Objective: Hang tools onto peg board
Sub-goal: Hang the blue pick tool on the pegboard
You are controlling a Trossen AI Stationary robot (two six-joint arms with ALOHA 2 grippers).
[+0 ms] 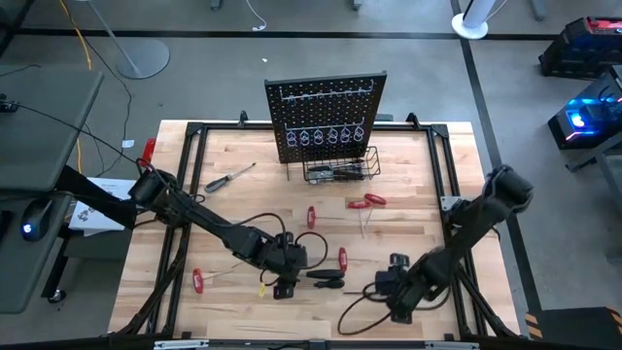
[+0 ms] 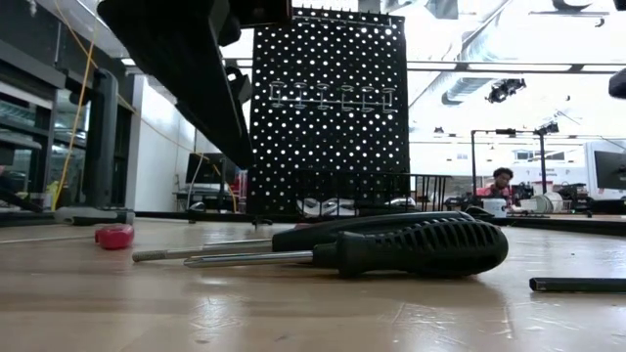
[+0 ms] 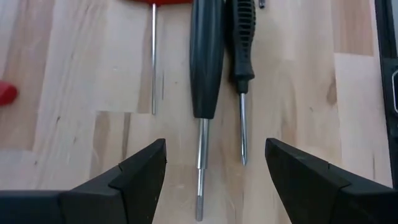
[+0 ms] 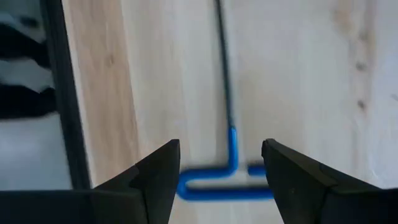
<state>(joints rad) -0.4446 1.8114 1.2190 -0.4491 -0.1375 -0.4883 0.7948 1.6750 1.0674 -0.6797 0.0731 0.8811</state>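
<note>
Two dark fingers (image 4: 155,180) of the right gripper (image 4: 221,180) rise from the bottom edge of the frame, spread wide apart with bare space between them. In that gap, low in the centre, lies a blue T-handle key (image 4: 231,163): its blue looped handle runs across the bottom, and its thin dark metal shaft runs straight up to the top edge. It rests on the pale wooden plank tabletop (image 4: 311,81). A black metal frame bar (image 4: 62,93) runs down the left side.
</note>
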